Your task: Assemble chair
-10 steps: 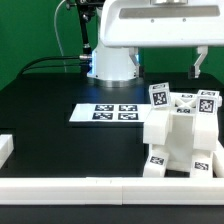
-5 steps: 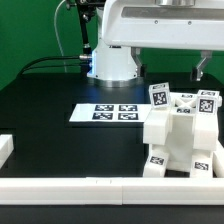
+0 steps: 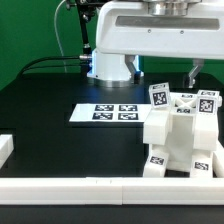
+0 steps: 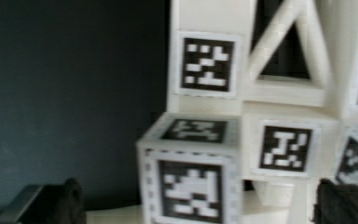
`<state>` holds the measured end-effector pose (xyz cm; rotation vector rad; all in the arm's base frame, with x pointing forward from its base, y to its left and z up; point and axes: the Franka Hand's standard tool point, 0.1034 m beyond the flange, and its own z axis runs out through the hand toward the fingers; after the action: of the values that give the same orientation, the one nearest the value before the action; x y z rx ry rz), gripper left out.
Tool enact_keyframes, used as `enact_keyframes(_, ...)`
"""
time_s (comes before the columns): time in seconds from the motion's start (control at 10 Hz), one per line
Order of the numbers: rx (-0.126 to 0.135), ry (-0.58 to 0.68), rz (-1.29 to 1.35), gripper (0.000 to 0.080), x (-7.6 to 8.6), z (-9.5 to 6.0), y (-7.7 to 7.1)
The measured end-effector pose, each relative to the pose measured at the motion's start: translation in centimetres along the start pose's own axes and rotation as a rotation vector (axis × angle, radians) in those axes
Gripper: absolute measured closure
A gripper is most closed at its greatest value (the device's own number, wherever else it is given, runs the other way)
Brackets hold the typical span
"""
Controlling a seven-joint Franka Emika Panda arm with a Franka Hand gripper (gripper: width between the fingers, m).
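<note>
Standing as one joined blocky structure, the chair (image 3: 180, 135) sits at the table's (image 3: 50, 125) front edge on the exterior view's right, beside the marker board (image 3: 106, 113) with four tags. One gripper (image 3: 163, 72) hangs above it, fingers spread wide and empty, with bare table toward the exterior view's left.

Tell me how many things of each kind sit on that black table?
Assembled white chair: 1
Flat marker board printed with four tags: 1
White border rails at the table's edge: 3 visible
Total: 5
</note>
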<state>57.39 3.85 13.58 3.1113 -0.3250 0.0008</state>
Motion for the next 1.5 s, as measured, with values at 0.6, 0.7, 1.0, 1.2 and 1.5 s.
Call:
enact_keyframes(0.6,0.023,-0.009,0.035,0.0150,-0.13,0.40,-0.23)
enact_keyframes(0.7,0.020,-0.003,0.037,0.0150,-0.06,0.54,-0.19)
enact_keyframes(1.0,0.020,-0.004,0.072,0.0162,-0.06,0.55,-0.16)
enact_keyframes(1.2,0.020,-0.006,0.232,0.0521,-0.08,0.59,-0.19)
enact_keyframes(1.5,0.020,-0.009,0.480,0.0528,-0.09,0.60,-0.24)
